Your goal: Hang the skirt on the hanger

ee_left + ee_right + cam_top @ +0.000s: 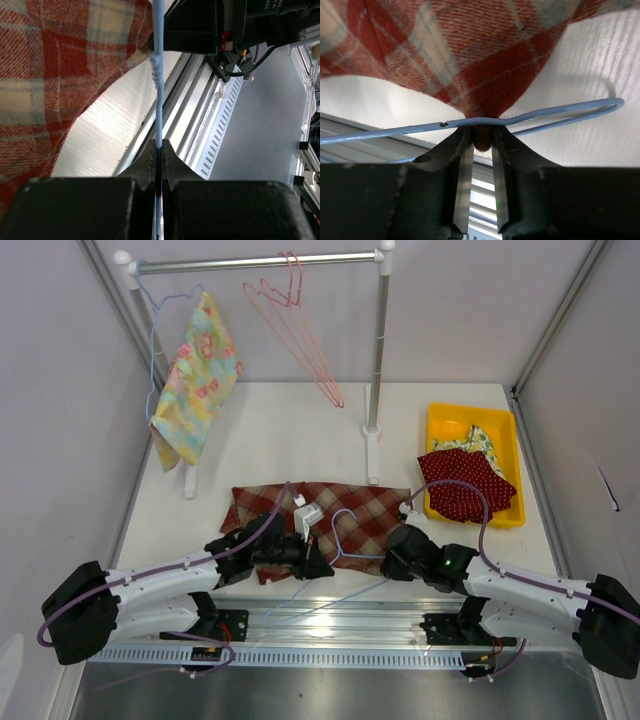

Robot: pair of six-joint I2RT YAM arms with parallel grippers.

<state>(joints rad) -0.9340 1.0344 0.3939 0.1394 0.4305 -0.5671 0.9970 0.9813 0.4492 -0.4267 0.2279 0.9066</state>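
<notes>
While the left gripper (159, 150) is clamping the hanger (158, 90) and the right gripper (482, 142) pinching the skirt (375, 505), lying near on the table (280, 440), the step is calling for a slow pull.

Plaid skirt (375, 512), yellow bin (470, 408) on table (270, 440)

The skirt (470, 50) runs past the top edge in both wrist views.

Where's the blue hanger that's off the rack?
Top view: the blue hanger lies centre, near table edge, on the plaid skirt, between the left gripper, shut on its wire, and the right gripper.
</notes>
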